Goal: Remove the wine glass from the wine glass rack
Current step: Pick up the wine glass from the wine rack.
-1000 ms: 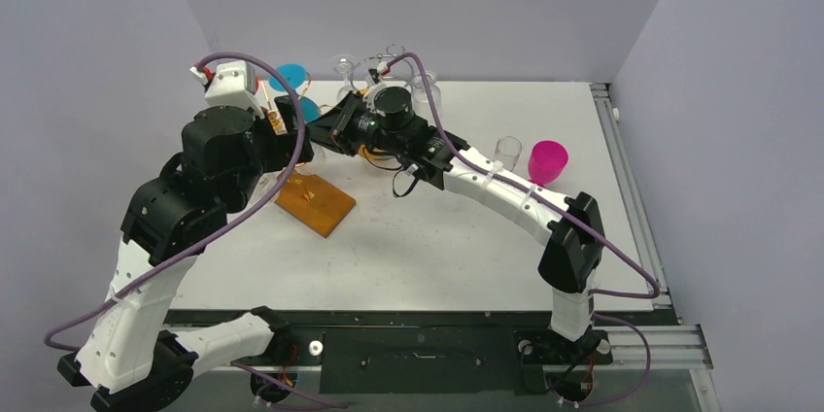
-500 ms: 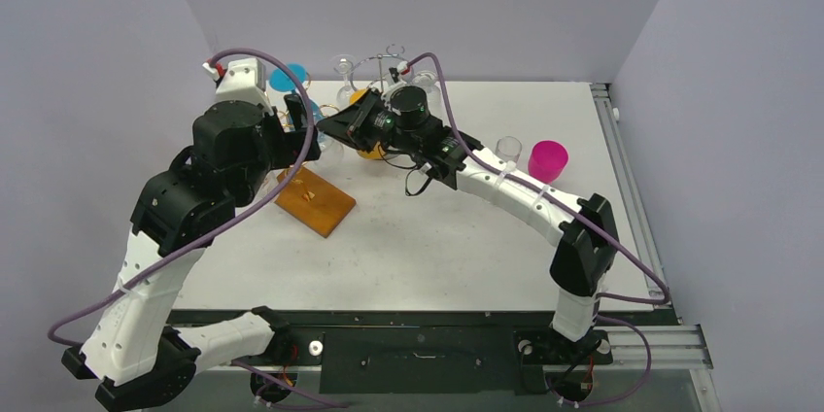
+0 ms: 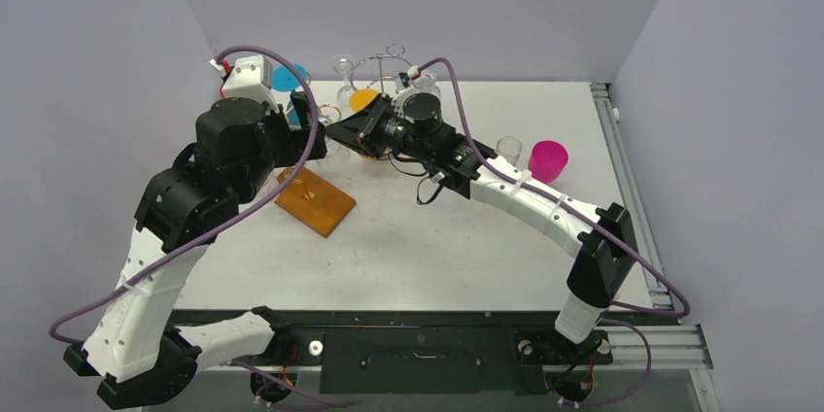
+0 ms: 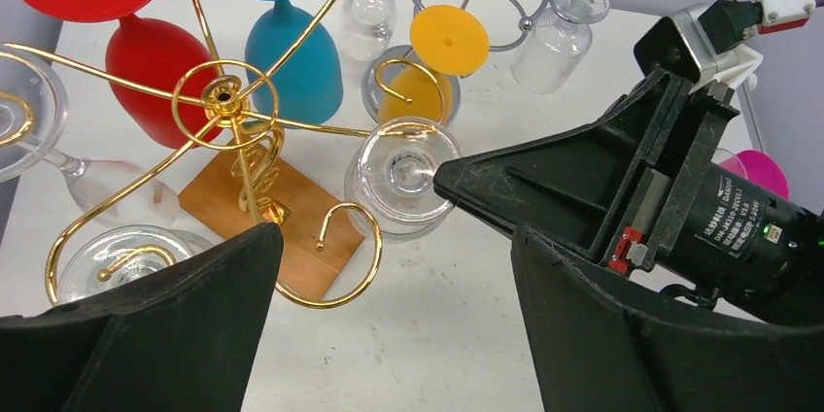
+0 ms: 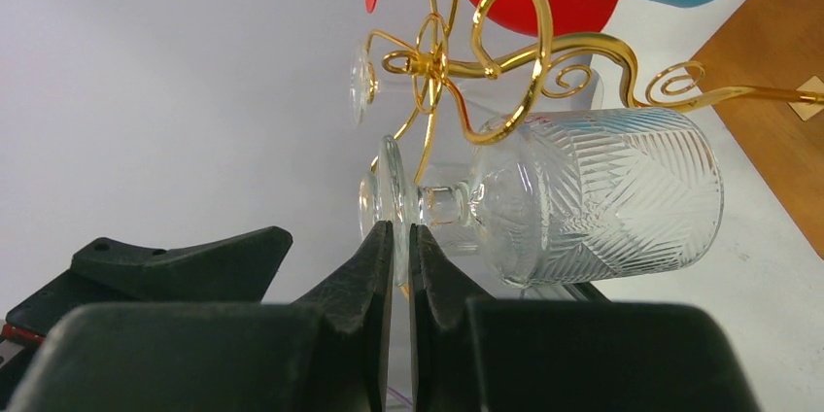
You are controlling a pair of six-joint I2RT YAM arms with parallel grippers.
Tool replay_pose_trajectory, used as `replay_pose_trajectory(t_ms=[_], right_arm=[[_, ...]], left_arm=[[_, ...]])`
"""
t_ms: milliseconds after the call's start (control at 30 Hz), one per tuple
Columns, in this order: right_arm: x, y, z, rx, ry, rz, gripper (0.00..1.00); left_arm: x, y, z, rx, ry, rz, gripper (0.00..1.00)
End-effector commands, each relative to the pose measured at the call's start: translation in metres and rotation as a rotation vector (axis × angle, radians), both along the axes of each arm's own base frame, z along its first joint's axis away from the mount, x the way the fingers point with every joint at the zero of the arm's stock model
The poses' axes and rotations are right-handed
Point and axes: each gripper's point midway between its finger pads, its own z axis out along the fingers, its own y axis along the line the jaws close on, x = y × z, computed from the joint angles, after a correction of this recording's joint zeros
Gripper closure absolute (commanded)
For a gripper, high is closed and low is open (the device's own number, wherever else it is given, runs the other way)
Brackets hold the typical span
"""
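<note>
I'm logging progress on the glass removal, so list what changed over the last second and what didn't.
The right arm swung its elbow to the right and its wrist shifted right, uncovering the orange glass. The left arm edged right toward the gold rack. The clear glass is now free of its hook. Unchanged: right end effector shut on the clear glass by its foot; left end effector open; pink cup in place.
</note>
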Motion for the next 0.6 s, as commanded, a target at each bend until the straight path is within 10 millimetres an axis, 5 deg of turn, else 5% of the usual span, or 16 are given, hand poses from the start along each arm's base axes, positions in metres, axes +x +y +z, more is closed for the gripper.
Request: replay_pose_trajectory(t_ms=[0,233,567], right_arm=[[-0.016,-0.025,0.073,0.163,-0.132,-0.006,1.0],[-0.023,-0.057,0.073,0.166,-0.142,-0.039,1.0],[-0.019,-0.142,0.076,0.187,-0.16,-0.154,1.0]], left_arm=[[0.004,-0.01,0.024,-0.075,-0.073,-0.035,0.15],[0.003,-0.037,0.027,-0.129,-0.073,-0.156,0.15],[-0.008,-0.115,0.046,-0.218,-0.134,-0.438,0.15]])
